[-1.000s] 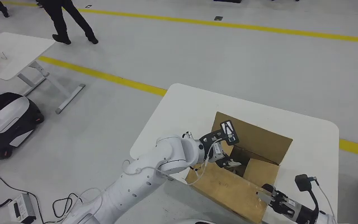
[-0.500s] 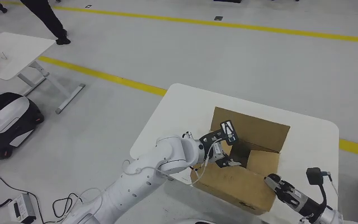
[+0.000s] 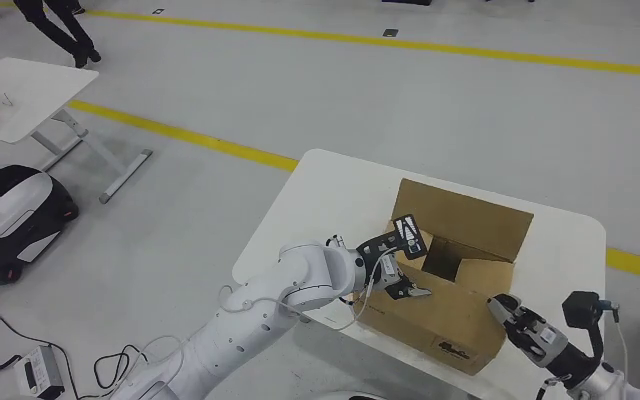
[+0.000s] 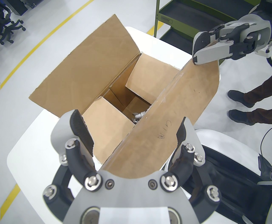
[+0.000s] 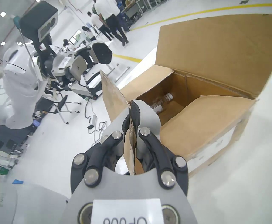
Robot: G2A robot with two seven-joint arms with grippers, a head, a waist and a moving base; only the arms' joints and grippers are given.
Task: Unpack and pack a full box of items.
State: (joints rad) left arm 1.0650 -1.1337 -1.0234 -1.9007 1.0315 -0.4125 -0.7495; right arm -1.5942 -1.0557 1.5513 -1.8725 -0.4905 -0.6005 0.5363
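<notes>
Along the near edge of the box point(image 3: 440, 318), my right gripper point(image 5: 133, 111) pinches the flap point(image 5: 110, 91) while my left gripper point(image 4: 129, 118) gapes empty astride it, so I'd fold outward slowly, without tearing.

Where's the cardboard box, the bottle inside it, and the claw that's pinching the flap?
cardboard box point(image 3: 435, 330), top view, its near side.
bottle point(image 5: 159, 105), right wrist view, its body.
right gripper point(image 5: 132, 112), right wrist view, between fingertips pinching the flap point(image 5: 113, 97).

Bright, even light from above washes the pale floor point(image 3: 300, 90) and white worktop point(image 3: 320, 210); shadows are soft. The box point(image 3: 465, 215) is dim inside. Ceiling lamps point(image 5: 3, 14) glare; wrist views bow lines at the edges.
</notes>
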